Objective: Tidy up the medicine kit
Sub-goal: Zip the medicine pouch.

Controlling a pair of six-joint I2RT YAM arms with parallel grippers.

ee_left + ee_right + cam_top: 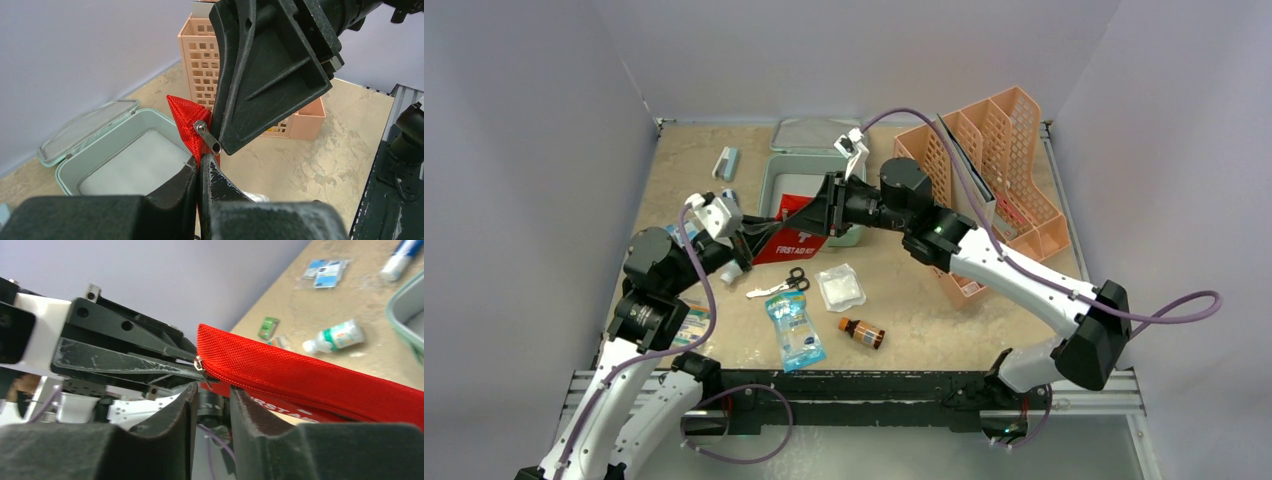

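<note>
- kit [135, 165]: mint box, open, sat at back-centre of table [924, 310], just left of rack [1009, 150]. lid [90, 127] lay thrown back behind it, touching its rear edge.
- pouch [310, 375]: red, "first aid" print, zip edge up, held btwn your two grippers. in top view it overlapped kit's near-left corner.
- left gripper [201, 167]: you had it clamped tight on pouch's end, fingers pressed together w/ red fabric pinched btwn them.
- right gripper [212, 390]: you had its fingers a narrow gap apart, right at the zip pull [207, 136]. pull hung at the mouth of the gap. couldn't tell whether either pad touched it.
- loose on table, your side of the kit and apart from it: scissors [782, 284], gauze pad [841, 288], brown bottle [862, 332], blue packet [794, 332].
</note>
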